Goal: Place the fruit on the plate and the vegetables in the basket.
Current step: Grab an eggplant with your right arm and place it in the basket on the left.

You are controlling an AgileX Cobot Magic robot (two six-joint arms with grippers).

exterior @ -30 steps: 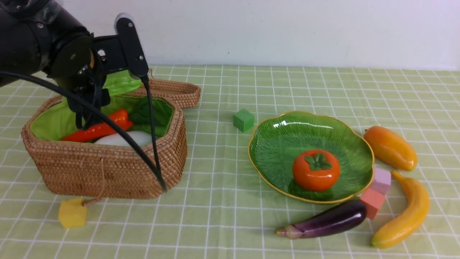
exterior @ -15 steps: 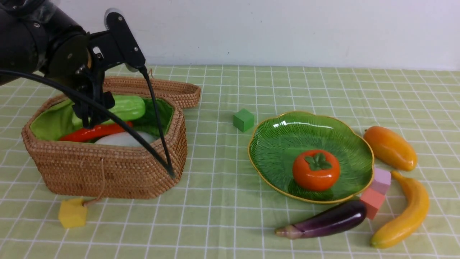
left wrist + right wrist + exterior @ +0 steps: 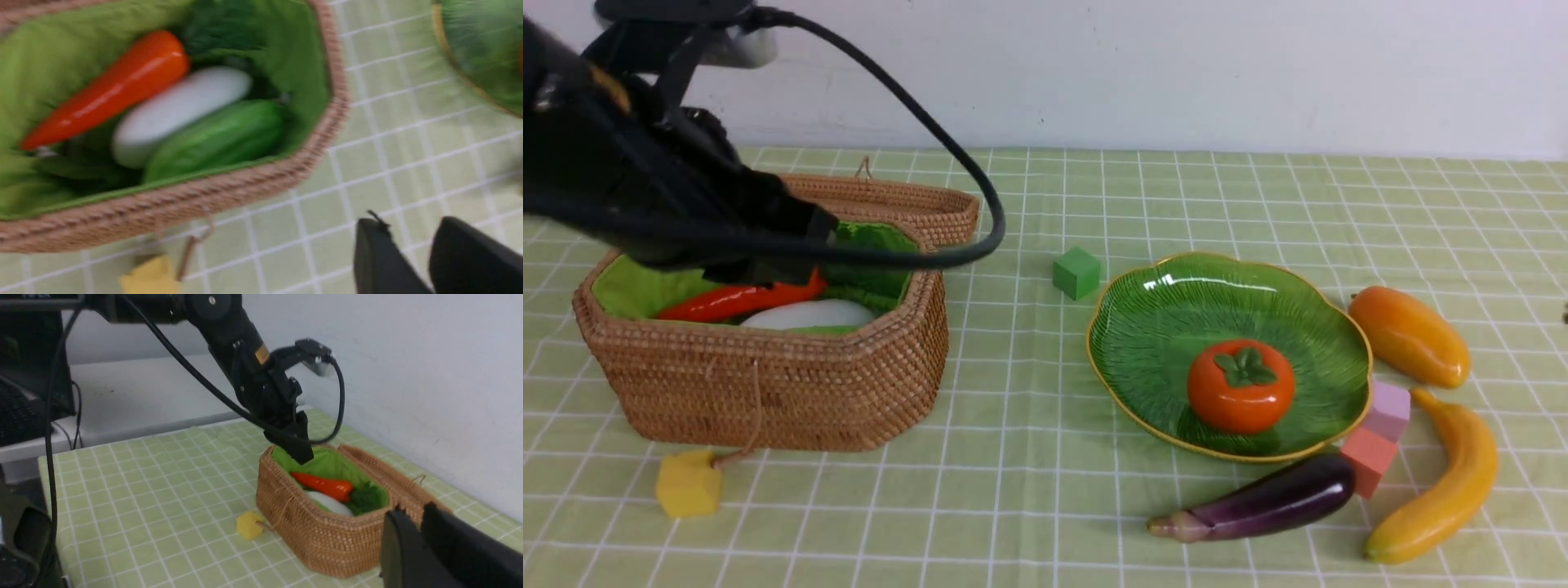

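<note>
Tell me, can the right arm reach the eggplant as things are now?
Probably yes. The eggplant lies uncovered on the robot's right side; only a salmon cube sits at its thick end, with the plate just behind. The right gripper is shut and empty.

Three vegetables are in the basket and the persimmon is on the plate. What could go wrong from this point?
The glossy dark purple eggplant lies with one end touching or nearly touching the salmon foam cube, close to the green glass plate; grasping it could shove either.
The long yellow banana ends right beside the pink foam cube, which may get dragged.
The left arm's black cable loops beside the brown wicker basket and might snag.
</note>
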